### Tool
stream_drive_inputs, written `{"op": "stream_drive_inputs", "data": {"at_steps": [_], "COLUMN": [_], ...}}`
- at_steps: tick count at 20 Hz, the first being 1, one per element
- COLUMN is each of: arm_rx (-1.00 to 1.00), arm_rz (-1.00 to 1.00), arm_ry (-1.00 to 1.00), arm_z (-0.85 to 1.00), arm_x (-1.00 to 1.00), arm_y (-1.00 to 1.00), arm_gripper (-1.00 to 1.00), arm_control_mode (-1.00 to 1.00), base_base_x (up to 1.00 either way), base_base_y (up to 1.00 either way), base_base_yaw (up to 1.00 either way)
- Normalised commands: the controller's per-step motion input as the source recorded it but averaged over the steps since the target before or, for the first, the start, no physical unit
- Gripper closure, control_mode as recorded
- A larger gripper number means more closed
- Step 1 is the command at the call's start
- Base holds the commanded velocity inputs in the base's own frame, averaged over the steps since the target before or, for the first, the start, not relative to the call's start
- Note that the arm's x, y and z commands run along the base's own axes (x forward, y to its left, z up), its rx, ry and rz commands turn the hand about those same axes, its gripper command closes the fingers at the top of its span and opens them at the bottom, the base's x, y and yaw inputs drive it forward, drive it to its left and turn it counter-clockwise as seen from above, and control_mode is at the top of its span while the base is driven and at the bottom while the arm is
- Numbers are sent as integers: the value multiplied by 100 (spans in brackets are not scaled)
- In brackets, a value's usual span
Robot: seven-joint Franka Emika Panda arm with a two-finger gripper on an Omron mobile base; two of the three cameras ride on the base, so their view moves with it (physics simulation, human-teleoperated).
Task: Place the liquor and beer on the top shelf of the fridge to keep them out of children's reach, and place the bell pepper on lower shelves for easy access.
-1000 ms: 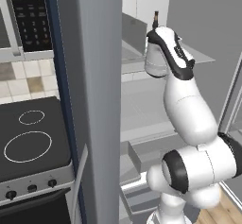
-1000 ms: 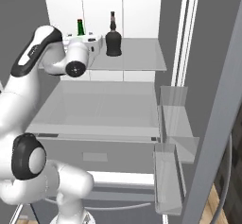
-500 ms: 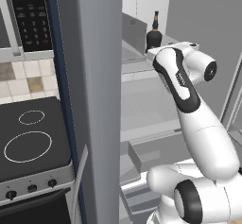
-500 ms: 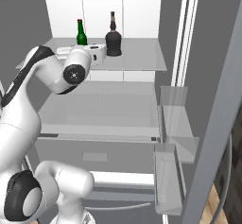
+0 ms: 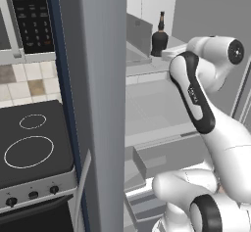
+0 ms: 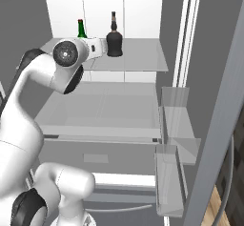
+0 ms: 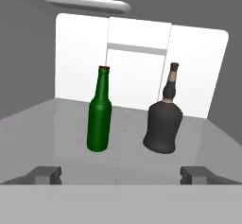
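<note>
both bottles upright on translucent grey top shelf [image 7: 42, 124]: slim green beer bottle [image 7: 99, 112] beside squat black liquor bottle [image 7: 163, 119], near but apart. claw [image 7: 120, 175] wide, empty, just short of them. i'd back straight out level, no sideways swing, then go find bell pepper.

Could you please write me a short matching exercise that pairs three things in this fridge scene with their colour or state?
Things:
1. beer
2. liquor
3. gripper

Descriptions:
A. squat and black, upright on the top shelf
B. open, holding nothing
C. slim and green with a red cap, upright on the top shelf

Pairs: 1-C, 2-A, 3-B
</note>
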Motion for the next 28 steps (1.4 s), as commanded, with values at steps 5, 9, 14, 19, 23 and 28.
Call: {"op": "stream_drive_inputs", "data": {"at_steps": [5, 9, 14, 19, 23, 28], "arm_rx": [-13, -12, -12, -9, -5, -1], "arm_rz": [1, 1, 0, 0, 0, 0], "arm_ry": [12, 8, 6, 2, 4, 9], "arm_z": [-16, -48, -60, -60, -50, -16], "arm_x": [-36, -46, -66, -69, -68, -47], "arm_y": [0, 0, 0, 0, 0, 0], "arm_gripper": [-100, -100, -100, -100, -100, -100], "arm_control_mode": [-100, -100, -100, -100, -100, -100], "base_base_x": [0, 0, 0, 0, 0, 0], "base_base_y": [0, 0, 0, 0, 0, 0], "base_base_yaw": [0, 0, 0, 0, 0, 0]}}
